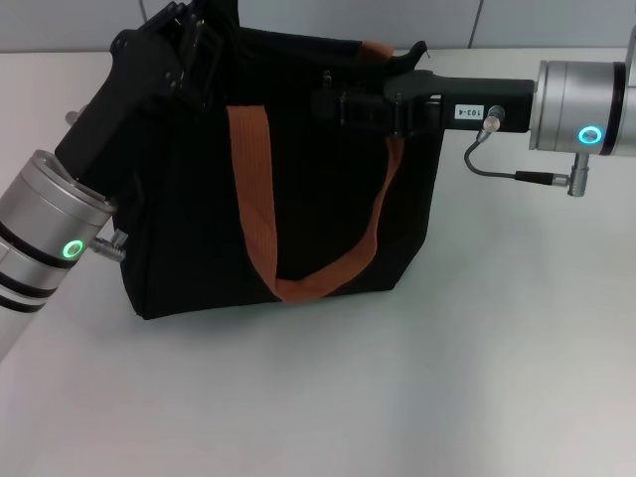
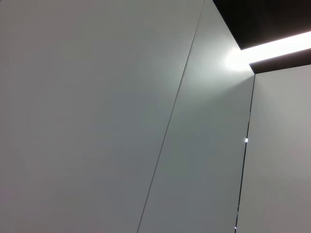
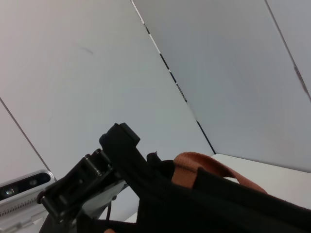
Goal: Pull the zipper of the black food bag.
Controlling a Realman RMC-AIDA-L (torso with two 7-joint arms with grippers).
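Observation:
The black food bag stands on the white table with a rust-orange handle hanging down its front. My left gripper is at the bag's top left corner and is shut on the fabric there. It also shows in the right wrist view, with the bag's corner sticking up from it. My right gripper reaches in from the right and lies against the bag's upper edge near its middle. A small glint just above it may be the zipper.
The white table spreads in front of the bag and to its right. A grey panelled wall is behind it. The second orange handle arches over the bag's top. The left wrist view shows wall panels and a bright light strip.

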